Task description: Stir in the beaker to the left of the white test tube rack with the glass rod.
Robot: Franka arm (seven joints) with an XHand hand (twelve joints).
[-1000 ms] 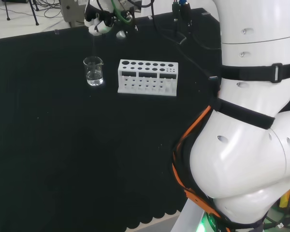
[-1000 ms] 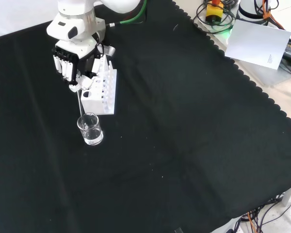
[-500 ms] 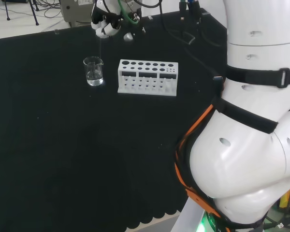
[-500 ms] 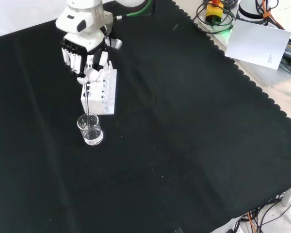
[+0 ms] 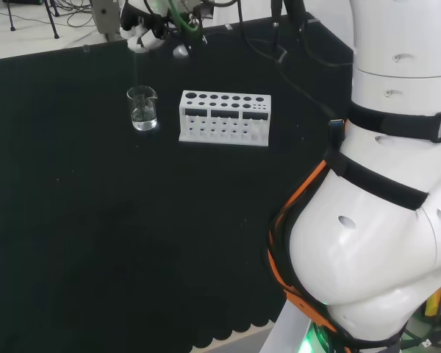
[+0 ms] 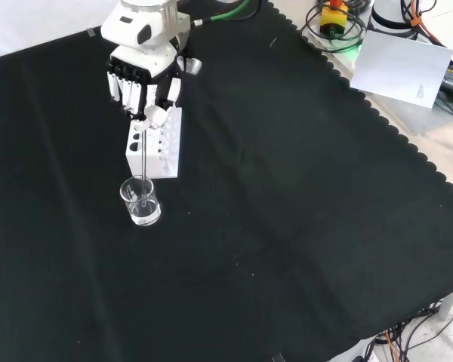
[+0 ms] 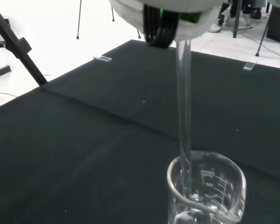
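Observation:
A small clear beaker [image 6: 140,201] [image 5: 142,107] with some clear liquid stands on the black cloth next to the white test tube rack [image 6: 155,149] [image 5: 223,118]. The hand [image 6: 146,72] [image 5: 152,31] hovers above the beaker, its fingers curled round the top of a thin glass rod [image 6: 141,158]. From the hand the rod hangs straight down, and its lower end dips into the beaker [image 7: 206,191], as the wrist view plainly shows along the rod [image 7: 184,107].
The arm's big white links [image 5: 382,184] stand at the right of the head view. In the front view, a sheet of paper [image 6: 406,66] and cables lie beyond the cloth's scalloped edge at the upper right.
In the front view the hand has risen and shifted right, staying above the beaker. The rod has been drawn upward, its tip still in the beaker.

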